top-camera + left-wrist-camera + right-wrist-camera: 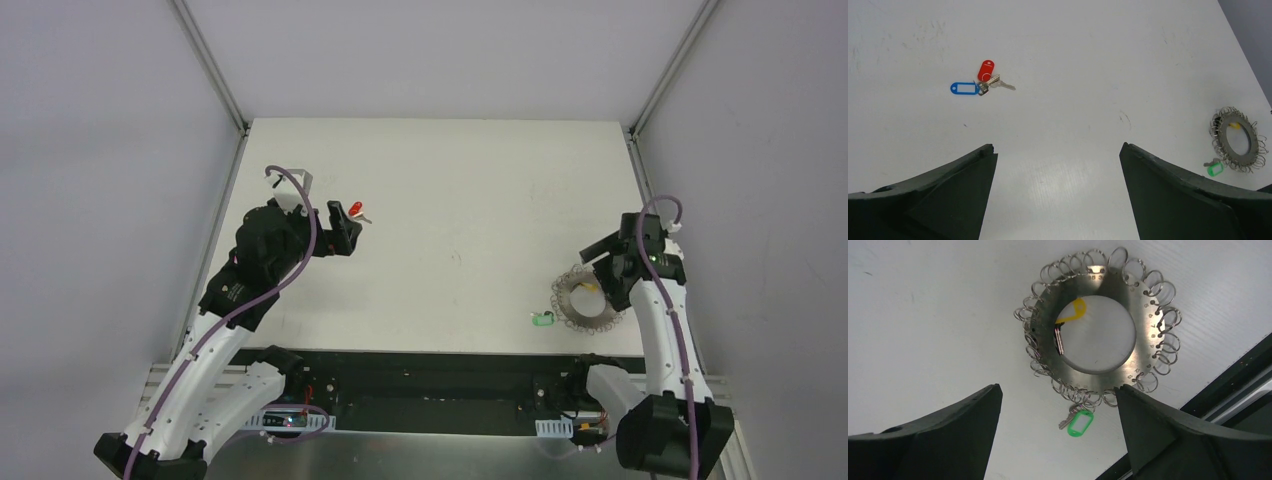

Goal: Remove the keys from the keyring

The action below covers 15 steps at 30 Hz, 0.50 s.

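The keyring (pixel 1145 335) lies flat by the bench's (pixel 460 180) near right corner, a yellow key (pixel 1071 315) hanging into its hollow and a green key (pixel 1079 422) hooked on an outer loop. That's two left to free, I'd say, with the red key (pixel 986 71) and blue key (pixel 964 88) lying together well apart at the far left. The right gripper (pixel 1058 390) hovers over the ring, arm bent steeply down, jaws spread wide and empty, likely lining up. The left gripper (pixel 1058 146) hangs near the red-and-blue pair, wide open too, holding nothing.
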Tool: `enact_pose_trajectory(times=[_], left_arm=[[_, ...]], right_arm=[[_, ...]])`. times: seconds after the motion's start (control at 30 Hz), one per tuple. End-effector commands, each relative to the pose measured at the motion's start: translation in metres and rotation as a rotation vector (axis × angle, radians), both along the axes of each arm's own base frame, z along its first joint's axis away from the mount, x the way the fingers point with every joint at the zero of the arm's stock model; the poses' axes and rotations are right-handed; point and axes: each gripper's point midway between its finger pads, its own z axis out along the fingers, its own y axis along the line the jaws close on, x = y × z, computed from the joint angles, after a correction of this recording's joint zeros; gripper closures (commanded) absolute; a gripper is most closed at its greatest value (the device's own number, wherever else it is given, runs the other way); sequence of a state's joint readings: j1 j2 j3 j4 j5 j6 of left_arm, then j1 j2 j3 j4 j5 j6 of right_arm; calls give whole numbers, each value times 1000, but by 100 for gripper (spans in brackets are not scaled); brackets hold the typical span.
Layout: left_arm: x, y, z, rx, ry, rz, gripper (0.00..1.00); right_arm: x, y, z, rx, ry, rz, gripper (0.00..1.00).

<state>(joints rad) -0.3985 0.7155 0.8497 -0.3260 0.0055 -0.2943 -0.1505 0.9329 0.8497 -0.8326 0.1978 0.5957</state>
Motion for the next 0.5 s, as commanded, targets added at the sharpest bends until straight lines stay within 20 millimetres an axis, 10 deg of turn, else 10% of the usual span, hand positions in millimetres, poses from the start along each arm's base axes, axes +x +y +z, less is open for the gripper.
enact_pose_trajectory(times=[0.0,0.47], left_arm=[[-1,-5,12,-11,-50,-37,1],[-3,-6,12,-20,-49,-41,1]], right_arm=[[18,13,-19,48,-10,-28,8],[55,1,-63,41,177,-170,20]])
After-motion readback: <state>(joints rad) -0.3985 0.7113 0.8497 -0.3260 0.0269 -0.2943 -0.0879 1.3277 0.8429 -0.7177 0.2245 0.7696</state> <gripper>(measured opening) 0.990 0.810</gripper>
